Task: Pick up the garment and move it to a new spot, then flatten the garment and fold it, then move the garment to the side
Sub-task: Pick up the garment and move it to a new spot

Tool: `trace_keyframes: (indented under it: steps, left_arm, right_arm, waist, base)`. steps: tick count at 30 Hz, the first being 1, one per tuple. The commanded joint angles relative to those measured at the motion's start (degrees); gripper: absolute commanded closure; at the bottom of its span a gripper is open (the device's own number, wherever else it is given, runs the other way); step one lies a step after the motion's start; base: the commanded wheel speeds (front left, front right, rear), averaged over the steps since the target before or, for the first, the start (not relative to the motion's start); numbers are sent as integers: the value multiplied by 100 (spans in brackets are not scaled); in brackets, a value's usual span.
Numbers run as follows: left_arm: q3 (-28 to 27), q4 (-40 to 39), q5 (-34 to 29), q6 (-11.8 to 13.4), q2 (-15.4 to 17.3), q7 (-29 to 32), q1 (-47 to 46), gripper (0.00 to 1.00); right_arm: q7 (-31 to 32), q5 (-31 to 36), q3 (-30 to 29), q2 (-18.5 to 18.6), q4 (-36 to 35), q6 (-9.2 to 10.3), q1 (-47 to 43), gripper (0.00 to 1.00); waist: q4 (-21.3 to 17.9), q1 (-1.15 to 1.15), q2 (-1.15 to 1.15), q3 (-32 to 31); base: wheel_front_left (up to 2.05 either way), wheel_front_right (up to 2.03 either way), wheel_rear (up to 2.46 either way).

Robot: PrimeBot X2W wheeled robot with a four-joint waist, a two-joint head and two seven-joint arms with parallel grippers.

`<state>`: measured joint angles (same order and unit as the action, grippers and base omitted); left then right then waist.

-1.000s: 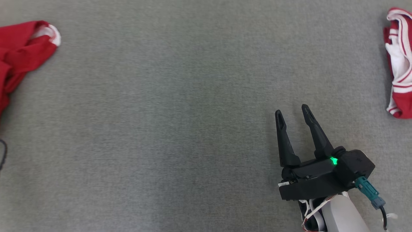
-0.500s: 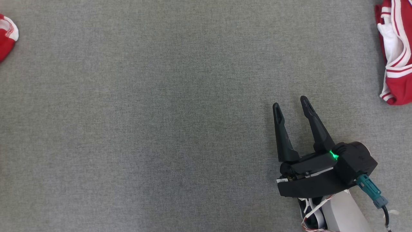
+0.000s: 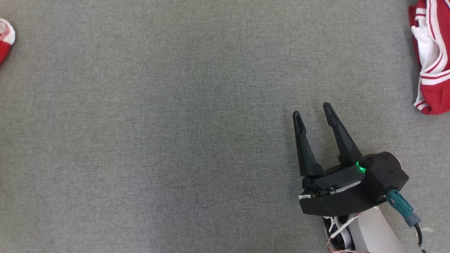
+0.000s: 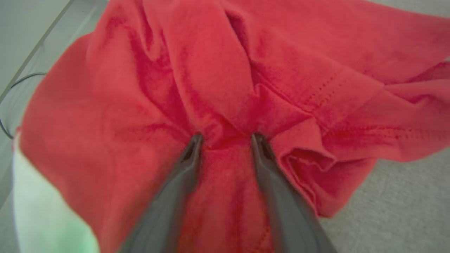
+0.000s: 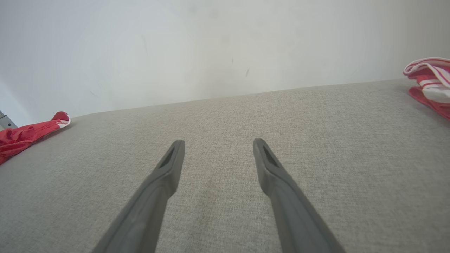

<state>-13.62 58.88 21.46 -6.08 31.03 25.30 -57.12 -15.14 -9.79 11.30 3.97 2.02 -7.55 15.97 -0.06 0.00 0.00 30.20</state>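
**Item 1, left gripper (image 4: pixel 225 138).** In your left wrist view the two dark fingers stand apart at a moderate gap. Both tips are pressed into the cloth, and a ridge of fabric lies between them. You cannot tell from this view whether that ridge is pinched.

**Item 2, red garment (image 4: pixel 140 88).** This is the task's piece. It is crumpled in deep folds all around the left fingers, with a stitched hem running off to the right of them. It lies at the far left end of the grey cloth surface (image 3: pixel 175 123). In your head view only a red-and-white cuff shows, at the left edge.

**Item 3, right gripper (image 3: pixel 312 109).** The fingers are spread wide with nothing between them. It hovers over bare grey surface at the lower right of your head view, fingers pointing up and slightly left. It is well apart from both pieces of clothing.

**Item 4, green light (image 3: pixel 360 168).** It is lit at the base of the right fingers.

**Item 5, teal connector (image 3: pixel 400 207).** It sits on the wrist behind the right gripper, with a dark lead running off it.

**Item 6, red-and-white striped garment (image 3: pixel 430 56).** It lies folded at the far right edge of the surface.

**Item 7, pale wall (image 5: pixel 211 45).** It rises behind the far edge of the surface in your right wrist view.
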Motion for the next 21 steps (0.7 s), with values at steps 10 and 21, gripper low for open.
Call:
trace_keyframes:
  steps: [10,21]
  left_arm:
    - [139,-45,41,-117,238,-1200,1,100]
    - [1148,-725,-243,-136,312,-2788,-696,100]
  right_arm:
    - [-8,14,-20,5,83,9,-85,0]
    - [-7,-110,-159,-48,166,9,-321,0]
  waist:
    - [60,0,0,-376]
    - [42,0,0,-1105]
  base:
    - [0,0,0]
    - [0,0,0]
